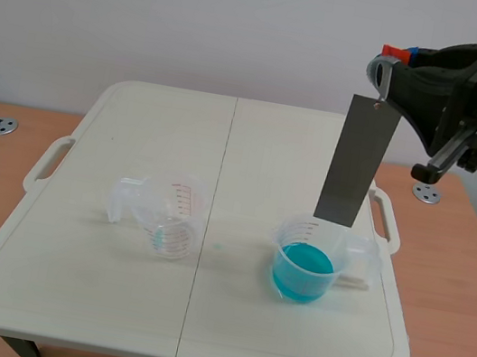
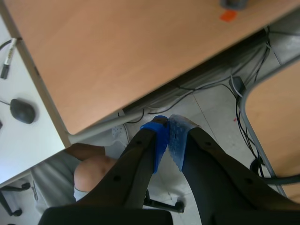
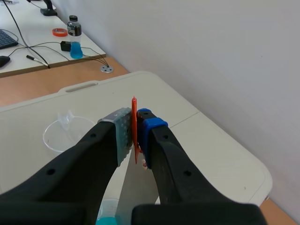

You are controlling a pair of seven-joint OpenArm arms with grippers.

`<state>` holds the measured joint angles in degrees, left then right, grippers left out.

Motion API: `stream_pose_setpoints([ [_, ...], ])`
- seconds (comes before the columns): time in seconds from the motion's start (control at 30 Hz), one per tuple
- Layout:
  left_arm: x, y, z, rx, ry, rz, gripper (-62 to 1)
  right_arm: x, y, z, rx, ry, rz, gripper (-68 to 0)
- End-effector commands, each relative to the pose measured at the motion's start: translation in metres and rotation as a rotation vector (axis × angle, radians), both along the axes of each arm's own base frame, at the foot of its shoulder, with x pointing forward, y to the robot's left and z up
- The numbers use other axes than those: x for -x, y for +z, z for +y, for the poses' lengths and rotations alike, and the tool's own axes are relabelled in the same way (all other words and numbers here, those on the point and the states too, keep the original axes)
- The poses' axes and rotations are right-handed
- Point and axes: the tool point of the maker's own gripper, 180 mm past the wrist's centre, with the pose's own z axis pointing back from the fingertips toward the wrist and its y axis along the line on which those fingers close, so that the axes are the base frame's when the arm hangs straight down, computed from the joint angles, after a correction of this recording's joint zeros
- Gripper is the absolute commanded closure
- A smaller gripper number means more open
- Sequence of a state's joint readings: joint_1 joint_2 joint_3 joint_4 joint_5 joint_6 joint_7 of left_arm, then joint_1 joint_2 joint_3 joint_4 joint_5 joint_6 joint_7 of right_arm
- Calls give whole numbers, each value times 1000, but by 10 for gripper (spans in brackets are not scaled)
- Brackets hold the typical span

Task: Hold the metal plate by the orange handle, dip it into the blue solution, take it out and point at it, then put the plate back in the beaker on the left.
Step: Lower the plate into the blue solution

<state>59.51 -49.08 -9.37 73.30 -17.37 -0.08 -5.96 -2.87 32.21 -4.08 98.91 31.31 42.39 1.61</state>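
**Fig.** The dip stage, seen from the robot's side of the surface (image 1: 109, 294). The right tool (image 1: 388, 62) is clamped on the orange handle (image 1: 390, 50), and the metal plate (image 1: 358, 160) hangs from it nearly upright, leaning slightly. The plate's lower edge is about level with the far rim of the right beaker (image 1: 370, 267) and clear of the blue solution (image 1: 302, 267). The left tool (image 2: 168, 136) is closed on nothing, its pads meeting. It is out of the scene view and points down at the floor beside a wooden desk.

*Technique (judged).* The plate appears to sit slightly far of the beaker mouth. It should be brought nearer until centred over the liquid, then lowered straight down. Keeping the grip firm on the handle would stop the plate swinging, since a sideways knock on the rim could tip this light beaker.

*Containers.* The right beaker is clear plastic and holds blue liquid to roughly half its depth. The left beaker (image 1: 179, 214) is clear with red graduations and looks empty. The two stand well apart.
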Motion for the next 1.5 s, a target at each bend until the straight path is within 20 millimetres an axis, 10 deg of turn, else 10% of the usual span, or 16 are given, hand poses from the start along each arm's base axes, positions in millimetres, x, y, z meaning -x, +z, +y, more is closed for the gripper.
stream_pose_setpoints([
  [0.0, 15, -9, -9, 18, 2, 29, -18, 0, 9, 2, -17, 17, -31, -13],
  [0.57, 143, -66, -105, 208, 15, 313, -18, 4, -17, 19, 36, 44, -23, -13],
  [1.47, 160, -72, -111, 205, 41, 373, -18, 2, -97, 17, 85, 20, 102, -13],
])
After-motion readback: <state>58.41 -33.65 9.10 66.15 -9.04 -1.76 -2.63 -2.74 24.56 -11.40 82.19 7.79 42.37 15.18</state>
